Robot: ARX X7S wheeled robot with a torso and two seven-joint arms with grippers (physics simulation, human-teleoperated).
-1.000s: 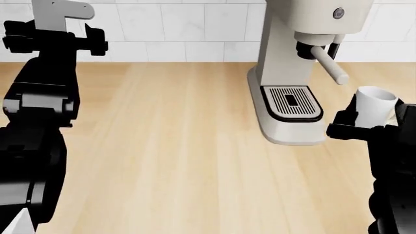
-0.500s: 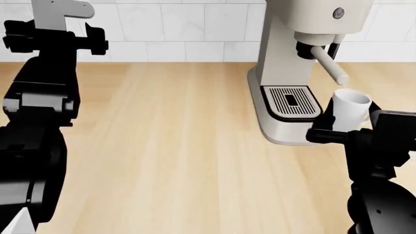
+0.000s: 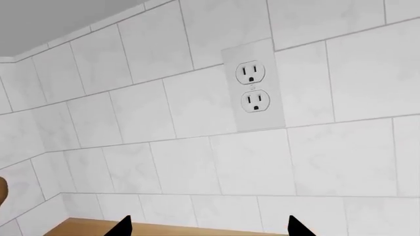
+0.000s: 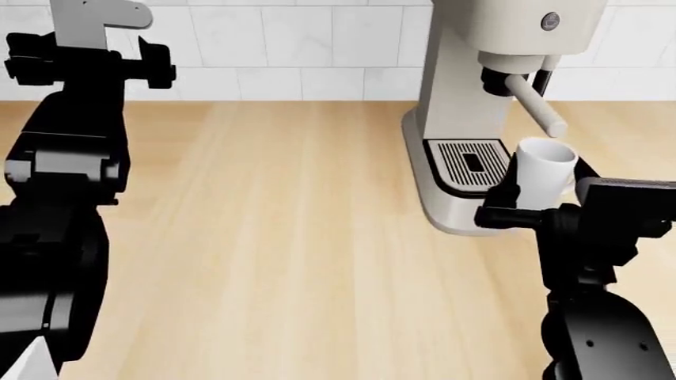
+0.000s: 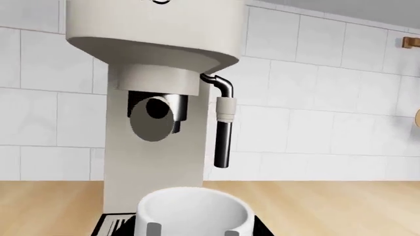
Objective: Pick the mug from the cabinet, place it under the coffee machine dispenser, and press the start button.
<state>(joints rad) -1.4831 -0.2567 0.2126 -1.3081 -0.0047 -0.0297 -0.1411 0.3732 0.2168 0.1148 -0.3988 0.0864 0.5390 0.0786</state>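
While the right gripper (image 4: 541,207) is clenched on the mug (image 4: 544,169), holding it upright and off the counter just at the right-hand edge of the drip grille (image 4: 471,165), the cup is not yet beneath the coffee machine dispenser (image 4: 495,79), which sits ahead of the pincer and to its left, higher than the mug's rim. The chief risk I see is the portafilter handle (image 4: 534,105): it slants down directly above and just beyond the held mug, so any lift or forward push during the sideways shift could knock the rim against it and twist the cup in the grasp. A second hazard is the raised lip of the cream base (image 4: 465,214) around the grille; if the mug travels too low, its bottom may catch there and tip. Set down off-centre, it might overhang the tray edge and topple on release. In the right wrist view the mug's rim (image 5: 195,210) fills the foreground with the spout (image 5: 155,114) above and beyond it, so alignment looks close but unfinished. The left gripper (image 4: 90,59) hangs far off to the left by the tiled wall (image 3: 196,113); its fingertips (image 3: 125,227) appear spread and empty. The start button (image 4: 550,21) remains well above, unpressed.
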